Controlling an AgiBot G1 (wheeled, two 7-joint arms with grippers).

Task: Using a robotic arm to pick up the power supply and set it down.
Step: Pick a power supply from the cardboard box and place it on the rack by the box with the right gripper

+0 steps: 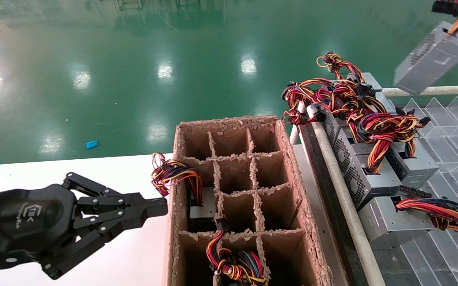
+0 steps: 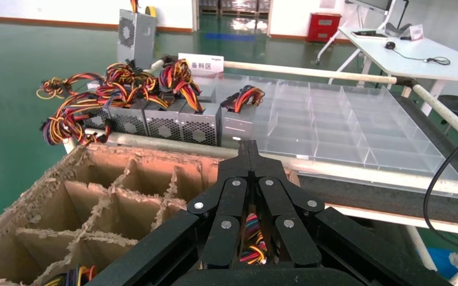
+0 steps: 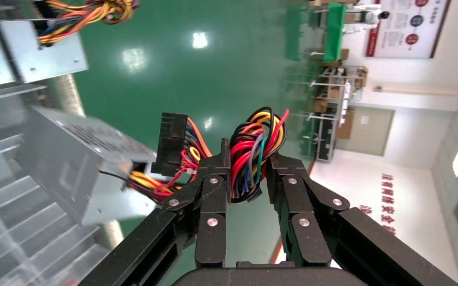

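One grey sheet-metal power supply (image 1: 431,57) hung at two o'clock; only the wrist view showed the right gripper (image 3: 247,164) clamping its wire bundle (image 3: 253,152). Left gripper (image 1: 161,207) pinched closed, empty, at eight o'clock.

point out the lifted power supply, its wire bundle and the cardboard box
power supply (image 1: 431,59), head view, on its perforated grey side
wire bundle (image 3: 251,156), right wrist view, on the looped wires between the right gripper's fingers
cardboard box (image 1: 290,171), head view, on its frayed right wall

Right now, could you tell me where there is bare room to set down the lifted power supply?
Free: cardboard box far and middle cells; clear tray beyond the power supplies. Crowded: near cells hold units and wires.
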